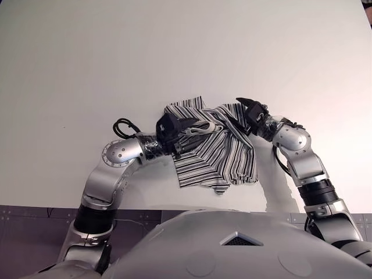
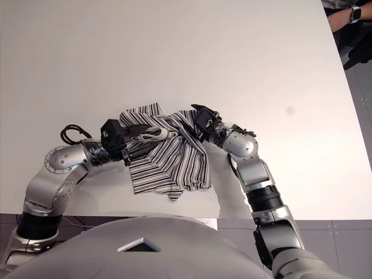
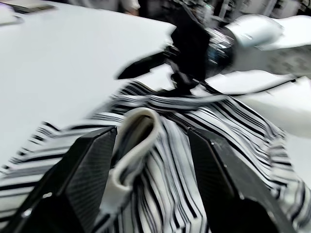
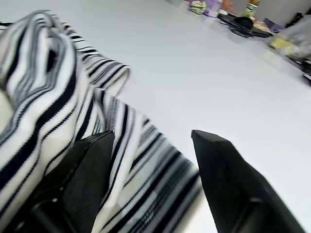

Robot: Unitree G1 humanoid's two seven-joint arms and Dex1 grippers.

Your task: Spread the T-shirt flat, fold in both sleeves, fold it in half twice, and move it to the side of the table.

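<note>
T-shirt [image 1: 218,157], striped, is being seen bunched in crumpled heap at lower centre of frame, near front edge of counter [image 1: 174,46]; not yet spread. Cloth is being judged light, soft and limp, likely to drag in folds. Hold is best being taken at shoulder seams or hem corners, single layer pinched. Left gripper [image 3: 151,135] at heap's left side: fingers being held wide apart, ribbed collar [image 3: 121,170] lying between, unclamped. Right gripper [image 4: 151,136] at heap's upper right: fingers being held apart, fabric draped against one, nothing gripped.

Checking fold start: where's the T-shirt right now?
T-shirt: crumpled on the table near its front edge, mid-frame in head views, between left gripper and right gripper.
</note>
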